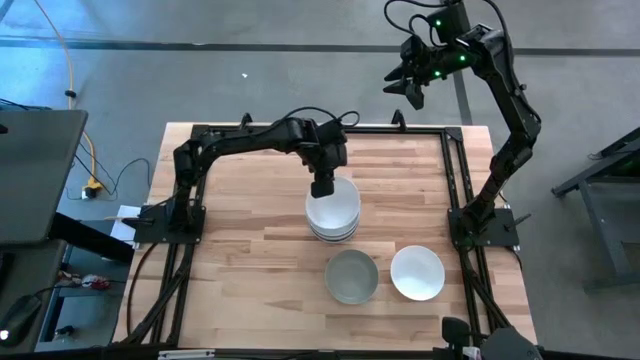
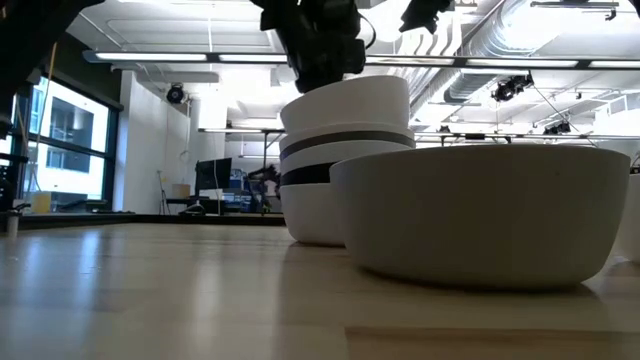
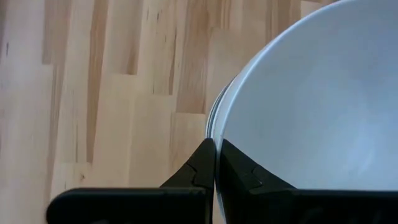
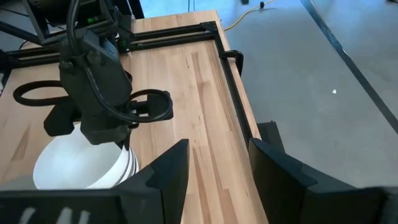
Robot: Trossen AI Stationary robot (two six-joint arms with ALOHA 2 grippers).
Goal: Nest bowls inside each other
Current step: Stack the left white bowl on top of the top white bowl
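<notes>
A stack of nested bowls (image 1: 332,212) stands mid-table, and a dark band shows between its white bowls (image 2: 345,142). Its top one is a glossy white bowl (image 3: 311,93). My left gripper (image 1: 322,186) is shut on that bowl's rim, at the stack's far-left side. A grey bowl (image 1: 352,276) and a white bowl (image 1: 417,272) rest apart on their bases, nearer the front edge. My right gripper (image 4: 217,180) hangs open and high, beyond the table's far right corner (image 1: 410,88), with nothing between its fingers. My left gripper pinches the top white bowl's rim (image 3: 214,134) at its far-left side, with one finger inside the bowl and one outside. The fingers come from above, slanting down toward the near edge. The bowl sits in the stack's top, slightly tilted (image 2: 345,100).
A black frame rail (image 1: 455,170) runs around the table's far and side edges. Bare wood lies left of the stack (image 1: 240,240). In the low view a large bowl (image 2: 480,210) stands close to the camera and hides part of the stack.
</notes>
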